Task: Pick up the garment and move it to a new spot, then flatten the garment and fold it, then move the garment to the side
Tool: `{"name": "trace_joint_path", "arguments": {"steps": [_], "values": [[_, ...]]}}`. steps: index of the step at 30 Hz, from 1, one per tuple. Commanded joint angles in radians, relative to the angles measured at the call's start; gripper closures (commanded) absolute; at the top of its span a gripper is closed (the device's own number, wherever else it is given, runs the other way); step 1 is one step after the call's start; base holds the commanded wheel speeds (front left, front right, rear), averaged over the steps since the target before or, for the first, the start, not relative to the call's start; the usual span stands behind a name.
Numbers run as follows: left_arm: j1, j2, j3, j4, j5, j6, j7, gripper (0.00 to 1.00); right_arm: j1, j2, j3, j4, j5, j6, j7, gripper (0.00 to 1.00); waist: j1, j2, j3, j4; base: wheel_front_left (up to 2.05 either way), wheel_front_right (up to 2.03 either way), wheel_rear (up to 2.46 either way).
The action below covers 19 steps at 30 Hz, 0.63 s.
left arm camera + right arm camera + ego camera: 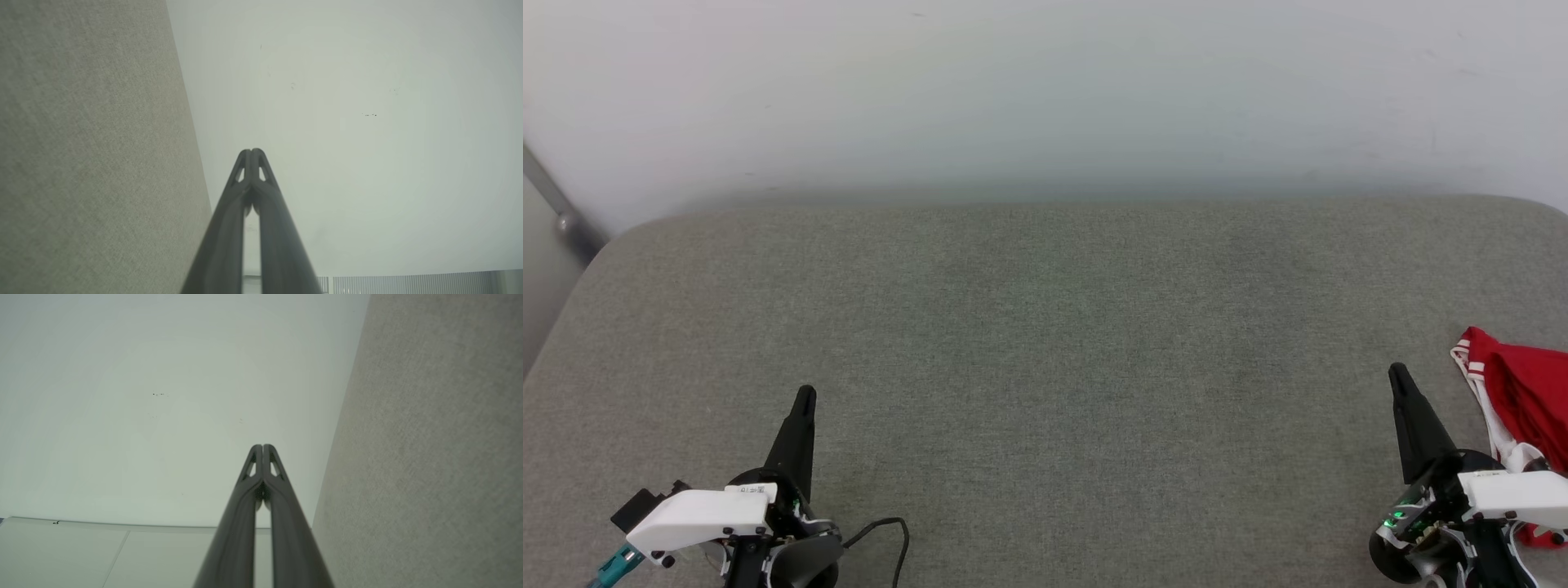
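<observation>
The garment (1523,392), red with white sleeve cloth and red-and-white striped trim, lies bunched at the far right edge of the head view on the grey fabric surface (1045,367). My right gripper (1398,373) stands just left of it, apart from the cloth, fingers together and empty. At the lower left my left gripper (805,395) is also shut with nothing in it. In the left wrist view the left gripper (251,151) points at the pale wall with its tips touching. The right gripper (262,446) in the right wrist view looks the same.
A white wall (1045,90) rises behind the grey surface. A grey metal bar (556,204) slants at the far left by the surface's rounded corner. A black cable (886,531) loops beside my left wrist.
</observation>
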Motion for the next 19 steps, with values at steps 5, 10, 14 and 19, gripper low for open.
{"name": "trace_joint_path", "arguments": {"steps": [5, 10, 14, 19], "values": [[-0.009, -0.002, 0.003, 0.001, 0.001, -0.002, 0.004, 1.0, -0.01, -0.001, -0.001, 0.001, 0.004, 0.0, 0.002, 1.0, 0.0, 0.0, 0.0, 0.0, 0.0, 0.0, 0.0], [-0.009, -0.002, 0.004, 0.001, 0.002, -0.002, 0.005, 1.0, -0.01, -0.001, -0.002, 0.001, 0.003, 0.0, 0.002, 1.0, 0.0, 0.0, 0.0, 0.0, 0.0, 0.0, 0.0], [-0.009, -0.003, 0.004, 0.001, 0.003, -0.002, 0.006, 1.0, -0.01, -0.001, -0.002, 0.001, 0.003, 0.0, 0.003, 1.0, 0.0, 0.0, 0.0, 0.0, 0.0, 0.0, 0.0], [-0.009, -0.003, 0.005, 0.001, 0.004, -0.002, 0.006, 1.0, -0.01, 0.0, -0.002, 0.001, 0.002, 0.0, 0.003, 1.0, 0.0, 0.0, 0.0, 0.0, 0.0, 0.0, 0.0]]}}
